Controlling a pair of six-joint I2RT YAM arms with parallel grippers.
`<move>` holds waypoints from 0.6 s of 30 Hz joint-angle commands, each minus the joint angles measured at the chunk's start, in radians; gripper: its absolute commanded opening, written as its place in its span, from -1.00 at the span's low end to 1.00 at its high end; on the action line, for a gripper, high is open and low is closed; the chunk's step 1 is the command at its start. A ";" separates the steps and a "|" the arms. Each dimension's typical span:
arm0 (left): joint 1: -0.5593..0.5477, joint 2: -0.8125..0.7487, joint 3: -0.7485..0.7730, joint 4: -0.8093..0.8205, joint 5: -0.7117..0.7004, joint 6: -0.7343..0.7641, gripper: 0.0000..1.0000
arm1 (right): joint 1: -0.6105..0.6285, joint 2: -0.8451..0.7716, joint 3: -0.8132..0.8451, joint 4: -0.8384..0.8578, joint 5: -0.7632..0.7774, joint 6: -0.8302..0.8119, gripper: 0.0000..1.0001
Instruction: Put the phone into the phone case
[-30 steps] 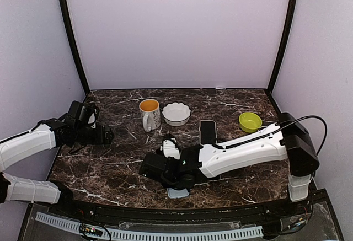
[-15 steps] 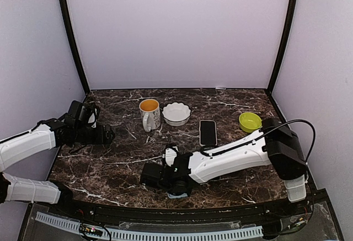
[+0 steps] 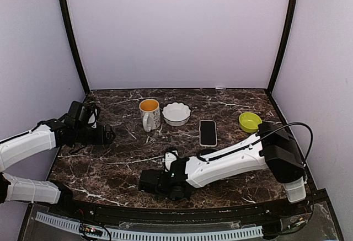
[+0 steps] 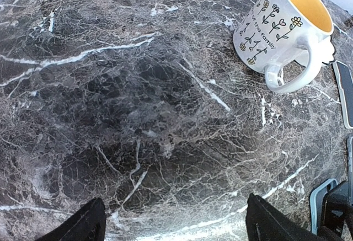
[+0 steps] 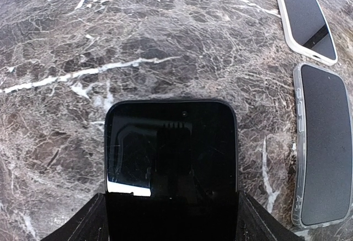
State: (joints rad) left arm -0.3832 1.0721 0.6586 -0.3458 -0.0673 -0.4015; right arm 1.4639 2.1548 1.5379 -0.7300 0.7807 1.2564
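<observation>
On the table [image 3: 237,100], the mug [image 3: 149,113] stands toward the rear, just left of the centre bowl [image 3: 176,113]; the right-hand bowl [image 3: 250,122] sits well apart, near the right edge; a second phone [image 3: 207,132] lies flat between the two bowls, nearer the front; at front centre, the phone [image 5: 171,153] sits between the fingers of the right gripper [image 5: 171,221]; the phone case [image 5: 325,166] lies flat under it, the second phone behind.

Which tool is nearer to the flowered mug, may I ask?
Left. The left tool is left of the mug; the right tool, gripping the phone, is toward the near edge.
</observation>
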 commanded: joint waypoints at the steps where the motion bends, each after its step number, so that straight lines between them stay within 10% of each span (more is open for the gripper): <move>1: 0.008 -0.020 -0.015 0.008 0.006 0.015 0.80 | 0.015 -0.051 -0.067 0.003 0.014 0.031 -1.00; 18: 0.007 -0.020 -0.017 0.012 0.013 0.018 0.80 | -0.007 -0.037 -0.086 0.173 0.042 -0.210 -1.00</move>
State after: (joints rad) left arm -0.3820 1.0721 0.6548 -0.3450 -0.0605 -0.3985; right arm 1.4643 2.1326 1.4693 -0.6304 0.7860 1.1351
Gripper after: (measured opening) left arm 0.901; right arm 0.731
